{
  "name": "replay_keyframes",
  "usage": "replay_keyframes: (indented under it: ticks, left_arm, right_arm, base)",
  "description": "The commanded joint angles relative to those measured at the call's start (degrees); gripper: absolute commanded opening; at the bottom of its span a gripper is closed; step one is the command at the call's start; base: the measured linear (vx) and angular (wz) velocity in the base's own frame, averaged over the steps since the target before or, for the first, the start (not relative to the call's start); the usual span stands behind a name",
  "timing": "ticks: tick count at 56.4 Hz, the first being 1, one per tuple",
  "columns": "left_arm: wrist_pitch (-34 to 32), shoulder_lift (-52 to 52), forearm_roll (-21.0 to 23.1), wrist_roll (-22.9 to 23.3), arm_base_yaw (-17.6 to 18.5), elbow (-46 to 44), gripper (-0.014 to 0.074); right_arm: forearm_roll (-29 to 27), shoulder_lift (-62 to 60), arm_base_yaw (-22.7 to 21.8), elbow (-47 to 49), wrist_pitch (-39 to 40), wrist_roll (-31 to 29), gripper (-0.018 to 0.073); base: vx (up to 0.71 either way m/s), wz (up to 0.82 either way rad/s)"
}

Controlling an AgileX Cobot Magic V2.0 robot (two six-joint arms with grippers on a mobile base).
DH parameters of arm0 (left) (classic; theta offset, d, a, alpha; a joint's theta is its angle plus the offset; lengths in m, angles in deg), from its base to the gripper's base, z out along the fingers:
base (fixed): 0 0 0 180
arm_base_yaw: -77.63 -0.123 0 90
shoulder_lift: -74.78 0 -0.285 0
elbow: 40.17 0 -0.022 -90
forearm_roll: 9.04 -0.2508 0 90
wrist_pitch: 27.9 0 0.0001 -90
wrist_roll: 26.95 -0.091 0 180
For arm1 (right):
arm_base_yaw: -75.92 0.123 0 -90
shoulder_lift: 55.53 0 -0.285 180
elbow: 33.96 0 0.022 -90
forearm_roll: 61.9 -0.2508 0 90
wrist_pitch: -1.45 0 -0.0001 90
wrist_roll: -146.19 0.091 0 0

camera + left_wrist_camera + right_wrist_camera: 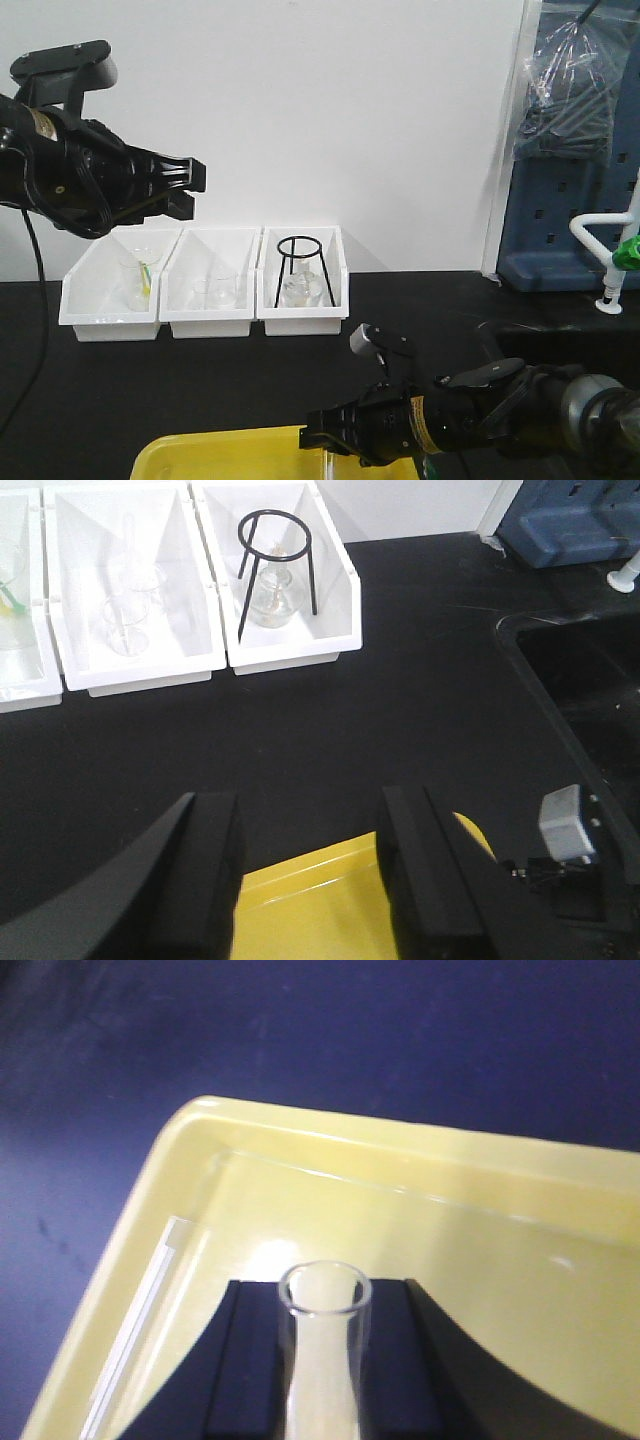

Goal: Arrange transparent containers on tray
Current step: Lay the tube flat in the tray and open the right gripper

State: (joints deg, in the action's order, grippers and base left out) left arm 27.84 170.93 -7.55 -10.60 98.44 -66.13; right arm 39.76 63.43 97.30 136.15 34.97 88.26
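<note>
Placement stage: yellow tray (300, 1125) on black bench (420, 680); L gripper (190, 190) held high, jaws apart, empty; R gripper (322, 432) low over tray, clamped on test tube (322, 1360); second test tube (140, 1330) lying flat by tray wall. Next, prob.: lower, lay alongside, release gently.

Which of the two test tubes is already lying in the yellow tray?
The flat test tube beside the yellow tray's wall, in the right wrist view. The other test tube is gripped in the right claw.
</note>
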Motion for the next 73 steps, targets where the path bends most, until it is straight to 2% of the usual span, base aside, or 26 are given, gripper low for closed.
replay_keyframes:
  ticks: [1,19,27,35,49,57,67,73]
  left_arm:
    - [-3.8,-2.51,0.17,-0.09,0.35,-1.73,0.0443]
    - [-3.86,-2.51,0.17,-0.09,0.35,-1.73,0.0443]
    - [-3.91,-2.51,0.17,-0.09,0.35,-1.73,0.0443]
    - [-3.91,-2.51,0.17,-0.09,0.35,-1.73,0.0443]
    - [-3.91,-2.51,0.17,-0.09,0.35,-1.73,0.0443]
    - [-3.91,-2.51,0.17,-0.09,0.35,-1.73,0.0443]
    - [-3.91,-2.51,0.11,-0.09,0.35,-1.73,0.0443]
    - [-3.97,-2.51,0.04,-0.76,0.35,-1.73,0.0439]
  right_arm:
    - [0.79,-1.22,-0.23,1.86,0.23,-0.16,-0.0011]
    - [0.46,2.81,-0.23,1.86,-3.87,-0.16,-0.0006]
    - [0.56,3.26,-0.23,1.86,-6.1,-0.16,0.0033]
    - [0.56,3.26,-0.23,1.86,-8.14,-0.16,0.0137]
    - [0.56,3.26,-0.23,1.86,-8.94,-0.16,0.0414]
    - [0.56,3.26,-0.23,1.86,-8.42,-0.16,0.0505]
    - [0.56,2.81,-0.23,1.86,-4.49,-0.16,0.0511]
    - [0.7,0.88,-0.23,1.86,-1.72,-0.2,0.0466]
  base:
    - [0.0,0.0]
    - [0.0,0.0]
    - [0.0,0.0]
    - [0.0,0.0]
    - [0.0,0.0]
    - [0.0,0.0]
    - [0.0,0.0]
    - [0.0,0.0]
